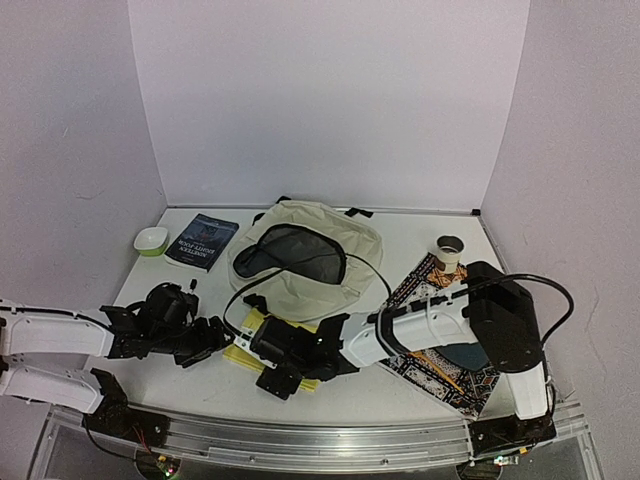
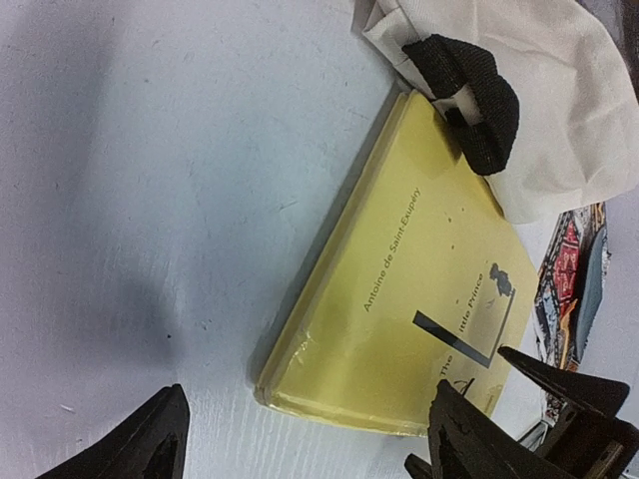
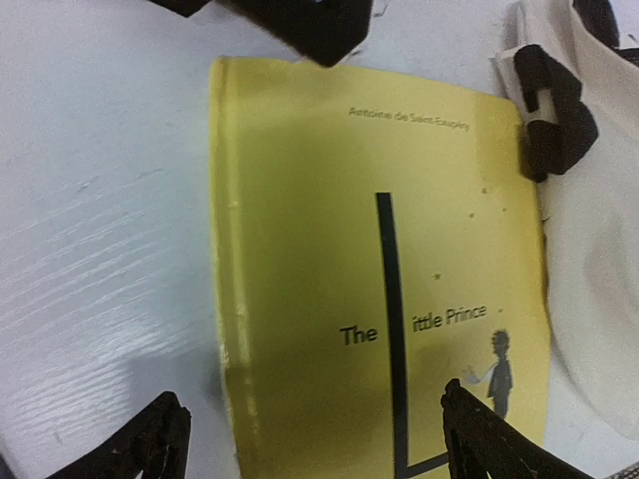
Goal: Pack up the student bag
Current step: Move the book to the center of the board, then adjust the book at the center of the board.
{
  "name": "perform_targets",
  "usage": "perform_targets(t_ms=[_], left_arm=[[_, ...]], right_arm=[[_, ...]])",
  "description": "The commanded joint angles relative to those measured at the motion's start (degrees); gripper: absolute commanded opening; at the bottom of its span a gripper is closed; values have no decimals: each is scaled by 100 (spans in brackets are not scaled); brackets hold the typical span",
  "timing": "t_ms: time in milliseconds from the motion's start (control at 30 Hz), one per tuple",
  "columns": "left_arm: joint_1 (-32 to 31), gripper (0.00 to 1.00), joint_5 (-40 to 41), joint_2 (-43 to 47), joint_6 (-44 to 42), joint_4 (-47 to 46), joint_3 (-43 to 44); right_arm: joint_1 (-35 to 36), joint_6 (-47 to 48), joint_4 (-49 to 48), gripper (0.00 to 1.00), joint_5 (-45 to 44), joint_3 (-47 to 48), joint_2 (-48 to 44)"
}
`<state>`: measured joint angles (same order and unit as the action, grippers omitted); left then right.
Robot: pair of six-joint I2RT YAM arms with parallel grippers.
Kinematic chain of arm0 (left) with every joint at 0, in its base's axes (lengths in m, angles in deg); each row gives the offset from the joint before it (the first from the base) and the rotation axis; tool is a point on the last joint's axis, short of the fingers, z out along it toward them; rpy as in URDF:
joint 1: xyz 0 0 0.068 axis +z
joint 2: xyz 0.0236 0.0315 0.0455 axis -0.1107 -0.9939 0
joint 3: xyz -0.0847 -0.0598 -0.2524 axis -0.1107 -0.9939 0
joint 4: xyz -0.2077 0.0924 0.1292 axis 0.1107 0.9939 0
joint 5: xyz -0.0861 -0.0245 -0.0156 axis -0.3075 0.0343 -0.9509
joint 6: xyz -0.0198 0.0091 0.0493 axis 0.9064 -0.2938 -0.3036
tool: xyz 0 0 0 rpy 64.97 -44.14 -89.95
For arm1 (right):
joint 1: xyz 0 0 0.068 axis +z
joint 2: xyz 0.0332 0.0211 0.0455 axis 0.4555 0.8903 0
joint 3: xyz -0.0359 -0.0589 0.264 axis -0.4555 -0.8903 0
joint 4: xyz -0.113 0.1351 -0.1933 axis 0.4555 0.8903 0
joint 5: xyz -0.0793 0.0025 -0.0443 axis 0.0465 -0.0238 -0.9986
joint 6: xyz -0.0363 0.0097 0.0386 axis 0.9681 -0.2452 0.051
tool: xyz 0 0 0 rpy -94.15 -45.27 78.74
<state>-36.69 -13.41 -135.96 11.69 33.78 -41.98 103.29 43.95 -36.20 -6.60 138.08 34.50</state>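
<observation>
The cream student bag [image 1: 320, 280] lies at mid-table, its dark mesh opening [image 1: 295, 252] facing up. A yellow book, "The Little Prince" [image 1: 243, 352], lies flat in front of it, partly covered by my right gripper. My left gripper [image 1: 212, 335] is open at the book's left edge; its wrist view shows the book's [image 2: 419, 289] near corner between its fingertips [image 2: 160, 439]. My right gripper [image 1: 278, 362] is open low over the book [image 3: 389, 279], empty. A black bag strap [image 2: 469, 90] rests by the book's far corner.
A dark blue book [image 1: 202, 240] and a green-and-white bowl [image 1: 151, 240] sit at the back left. A patterned placemat [image 1: 430, 292] lies on the right with a paper cup [image 1: 449, 252] and a dark flat item [image 1: 468, 355]. A black cable [image 1: 365, 270] crosses the bag.
</observation>
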Motion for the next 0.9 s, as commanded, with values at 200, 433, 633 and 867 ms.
perform_targets(t_ms=[200, 433, 633, 867], left_arm=[[14, 82, -250, 226, 832, -694, -203], [-123, 77, -355, -301, 842, -1172, -46], [-267, 74, -429, -686, 925, -1396, -17], [-317, 72, -440, -975, 923, -1576, 15]], right_arm=[[-1031, -814, -471, 86, 2155, -1195, -1425], [-1764, -1224, -1053, 80, 2665, -1791, -1580], [-2153, -1356, -1335, 78, 3104, -1970, -1451], [-2337, -1507, -1479, 77, 3351, -1969, -1145]])
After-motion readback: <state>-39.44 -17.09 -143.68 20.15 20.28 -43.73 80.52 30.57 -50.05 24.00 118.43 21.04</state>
